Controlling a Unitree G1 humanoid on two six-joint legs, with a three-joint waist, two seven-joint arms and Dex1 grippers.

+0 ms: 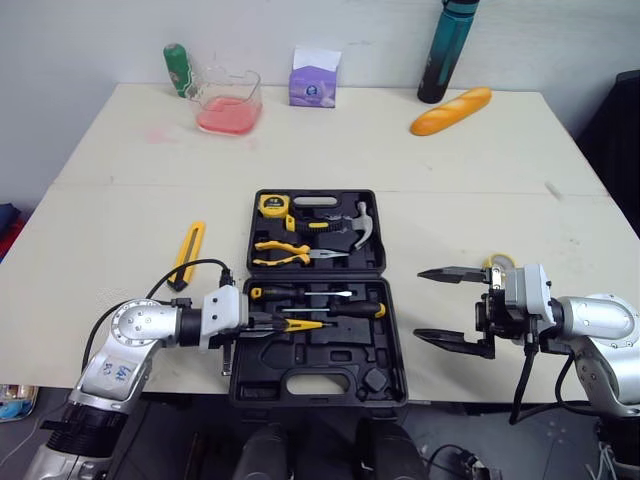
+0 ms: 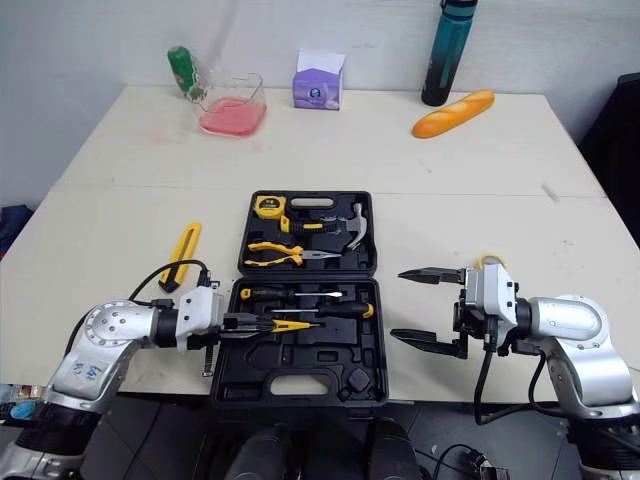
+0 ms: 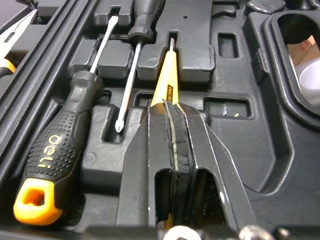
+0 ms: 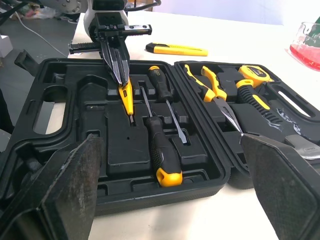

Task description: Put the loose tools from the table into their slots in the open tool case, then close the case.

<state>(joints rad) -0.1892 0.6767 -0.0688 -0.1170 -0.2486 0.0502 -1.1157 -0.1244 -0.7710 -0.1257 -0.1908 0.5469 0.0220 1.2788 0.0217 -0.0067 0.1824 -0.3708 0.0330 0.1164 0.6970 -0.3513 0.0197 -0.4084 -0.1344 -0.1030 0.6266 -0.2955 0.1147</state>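
— So, what is the pale table (image 1: pixel 120 200) carrying?

— It is carrying the black tool case (image 1: pixel 385 345), which is lying open at the near edge, between the two arms. The far half of the case is holding a hammer (image 1: pixel 358 222), pliers (image 1: pixel 280 250) and a tape measure (image 1: pixel 272 205). The near half is holding two black-handled screwdrivers (image 1: pixel 360 309), lying side by side with their handles pointing opposite ways.

— And what are the grippers doing?

— The right gripper (image 1: pixel 420 304) is hanging just right of the case. Its fingers are spreading wide and gripping nothing. The left gripper (image 1: pixel 268 322) is reaching in over the left rim of the case, with its fingers pinching tight on a slim yellow screwdriver (image 3: pixel 165 75).

— Where is that one sitting?

— It is lying along a groove in the near half, just beside the two black-handled ones, on the side nearer the robot. Its metal tip is pointing toward the right side of the case.

— Is anything lying loose outside?

— A yellow utility knife (image 1: pixel 188 252) is resting on the table to the left of the case, apart from it and beyond the left arm.
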